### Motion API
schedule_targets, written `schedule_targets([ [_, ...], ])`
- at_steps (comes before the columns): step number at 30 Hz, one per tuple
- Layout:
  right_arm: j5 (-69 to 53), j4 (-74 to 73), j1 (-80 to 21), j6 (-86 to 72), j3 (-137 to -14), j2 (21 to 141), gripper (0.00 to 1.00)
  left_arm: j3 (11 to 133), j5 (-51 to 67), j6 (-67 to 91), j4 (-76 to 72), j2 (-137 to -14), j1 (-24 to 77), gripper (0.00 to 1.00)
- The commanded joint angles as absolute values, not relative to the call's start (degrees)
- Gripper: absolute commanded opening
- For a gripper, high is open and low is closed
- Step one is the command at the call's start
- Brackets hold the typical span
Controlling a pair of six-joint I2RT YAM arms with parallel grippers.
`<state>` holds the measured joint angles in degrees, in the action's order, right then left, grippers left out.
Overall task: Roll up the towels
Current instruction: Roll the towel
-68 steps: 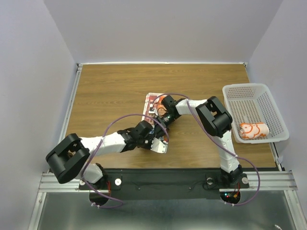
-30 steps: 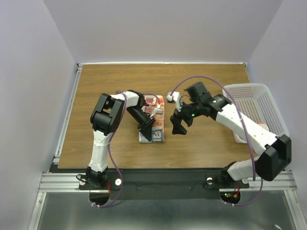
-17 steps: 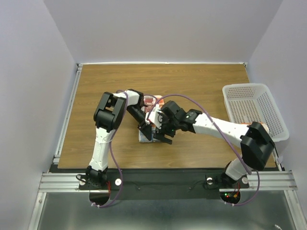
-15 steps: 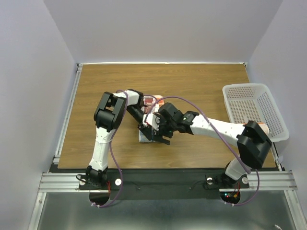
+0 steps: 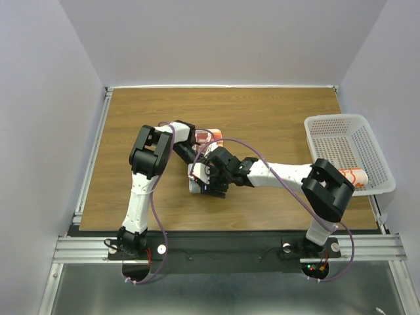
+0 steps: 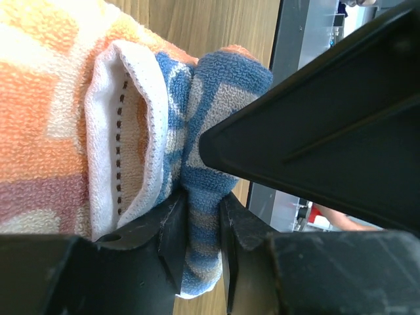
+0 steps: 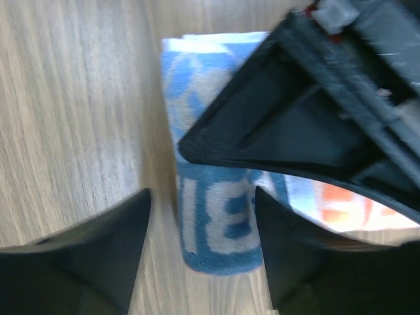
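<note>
Wood-grain table [image 5: 131,131], both arms reach in and meet over one towel approx mid-table. R gripper [image 7: 202,197]: jaws apart, straddling the blue-lettered towel [image 7: 216,223], one finger each side of the roll. Contact w/ cloth: can't tell, wrist view blurred. Near part of the towel is wound into a tight blue/white tube lying on the table. The far part shows orange/white print.

L gripper [image 6: 203,226] comes in from the far-left side, right up against the R gripper. Its jaws are nearly closed, pinching a blue terry fold at the roll's end between the fingertips. White stitched hem + orange patch sit just beside that pinch in L wrist view. In R wrist view the L gripper body overlaps the towel, so mid part of the cloth is hidden.

Further right: white perforated basket [image 5: 341,121] at the table's right edge, well apart from both grippers. 2nd towel [image 5: 354,176] lies inside at its near end, already rolled, orange print outward, partly hidden behind the R arm elbow.
</note>
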<state>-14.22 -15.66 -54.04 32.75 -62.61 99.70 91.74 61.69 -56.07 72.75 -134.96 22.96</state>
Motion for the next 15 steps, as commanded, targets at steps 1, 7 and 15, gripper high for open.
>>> schedule_targets([
  [1, -17.93, -12.48, -54.32, 33.22, -61.44, 101.16, 0.56, 93.16, 54.49, -60.56, 62.4, -137.11, 21.53, 0.37],
  [7, -23.01, -12.83, -52.92, 29.36, -60.38, 103.45, 0.27, 91.84, 55.02, -60.21, 61.35, -131.85, 20.22, 0.49],
  [15, -37.69, -18.27, -49.22, 21.89, -61.43, 103.36, 0.06, 95.89, 54.32, -60.29, 63.9, -121.05, 12.67, 0.66],
])
